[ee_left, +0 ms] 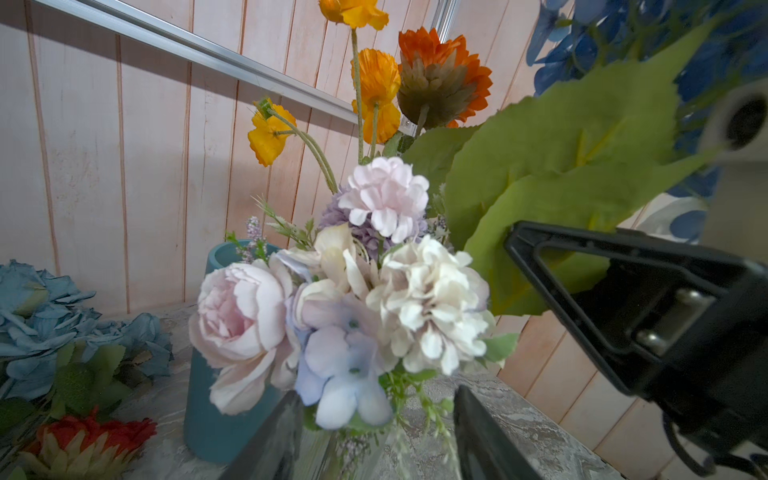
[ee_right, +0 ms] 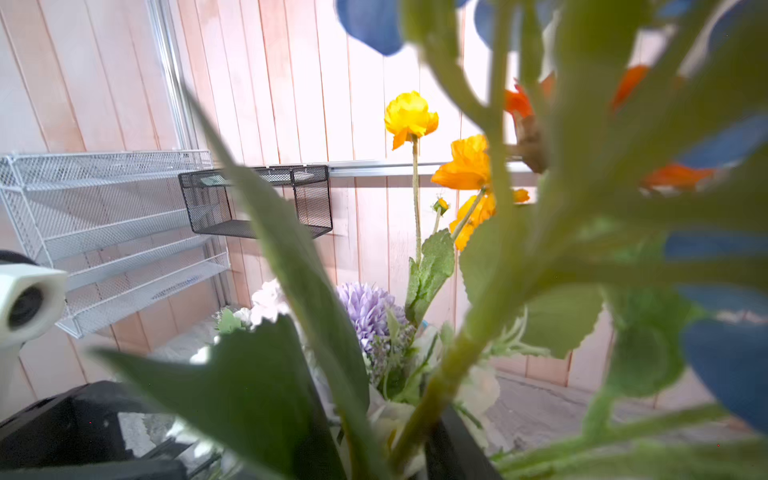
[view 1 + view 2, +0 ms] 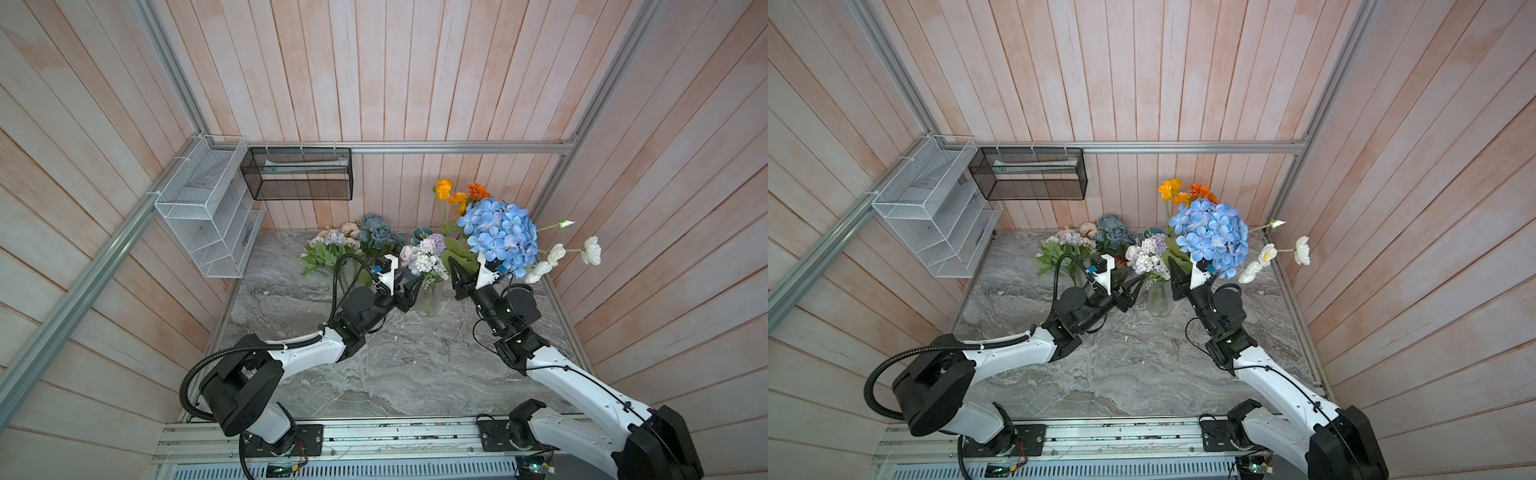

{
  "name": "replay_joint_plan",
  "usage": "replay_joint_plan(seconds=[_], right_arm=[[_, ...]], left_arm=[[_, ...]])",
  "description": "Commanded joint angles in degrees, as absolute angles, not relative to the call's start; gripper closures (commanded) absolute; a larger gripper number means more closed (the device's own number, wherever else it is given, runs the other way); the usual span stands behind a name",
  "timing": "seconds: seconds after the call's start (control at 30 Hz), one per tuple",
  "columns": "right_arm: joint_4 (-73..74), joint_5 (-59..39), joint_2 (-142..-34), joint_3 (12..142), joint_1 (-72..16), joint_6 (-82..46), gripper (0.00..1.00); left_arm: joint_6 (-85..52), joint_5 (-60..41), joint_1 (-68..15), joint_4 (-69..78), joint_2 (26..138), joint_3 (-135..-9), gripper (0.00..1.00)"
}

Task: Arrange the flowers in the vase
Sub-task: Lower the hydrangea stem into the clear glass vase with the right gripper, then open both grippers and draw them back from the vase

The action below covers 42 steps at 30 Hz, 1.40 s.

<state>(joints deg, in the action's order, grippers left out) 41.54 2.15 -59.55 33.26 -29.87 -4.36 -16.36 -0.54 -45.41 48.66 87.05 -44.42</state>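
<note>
The left hand (image 3: 411, 293) has its fingers (image 1: 270, 440) apart just left of the glass vase (image 3: 430, 301), with nothing between them. The right hand (image 3: 1179, 280) sits just beside the vase, with the stem of the blue hydrangea (image 3: 500, 235) between its fingers; I cannot tell whether it is pinched or loose. A pale bunch (image 1: 353, 291) stands in the vase. Orange flowers (image 3: 457, 193) rise behind the hydrangea and white flowers (image 3: 557, 253) stick out beside it. Dusty blue flowers (image 3: 378, 232) lie on the worktop (image 3: 395, 374) by the back wall.
</note>
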Motion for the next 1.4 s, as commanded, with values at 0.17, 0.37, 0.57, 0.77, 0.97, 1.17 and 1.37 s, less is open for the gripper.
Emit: replay_joint_plan(seconds=[0.17,0.37,0.57,0.77,0.97,1.17,1.37], right_arm=[[43.6,2.7,-63.7,33.9,-30.1,-4.8,0.84],[40.6,1.9,-65.7,33.2,-30.4,-4.4,0.87],[37.7,2.6,-63.3,32.7,-30.7,-3.9,0.73],[28.7,0.0,-57.0,33.0,-32.3,-4.3,0.44],[23.1,-1.1,-51.1,27.8,-33.9,-7.1,0.30],[25.5,-1.9,-49.5,19.9,-34.5,-11.7,0.12],[39.3,0.8,-54.5,13.7,-34.6,-10.0,0.02]], left_arm=[[-17.1,2.8,-45.3,45.4,80.9,-39.5,0.41],[-18.9,4.1,-45.3,44.2,79.0,-36.4,0.41],[-19.1,6.1,-45.3,43.1,77.4,-34.9,0.38],[-19.0,11.3,-45.0,40.3,76.0,-34.8,0.09],[-21.0,13.9,-43.5,39.5,74.0,-33.0,0.00],[-23.5,14.5,-41.1,38.7,72.1,-30.7,0.00],[-25.3,14.3,-39.8,38.4,70.7,-28.9,0.00]])
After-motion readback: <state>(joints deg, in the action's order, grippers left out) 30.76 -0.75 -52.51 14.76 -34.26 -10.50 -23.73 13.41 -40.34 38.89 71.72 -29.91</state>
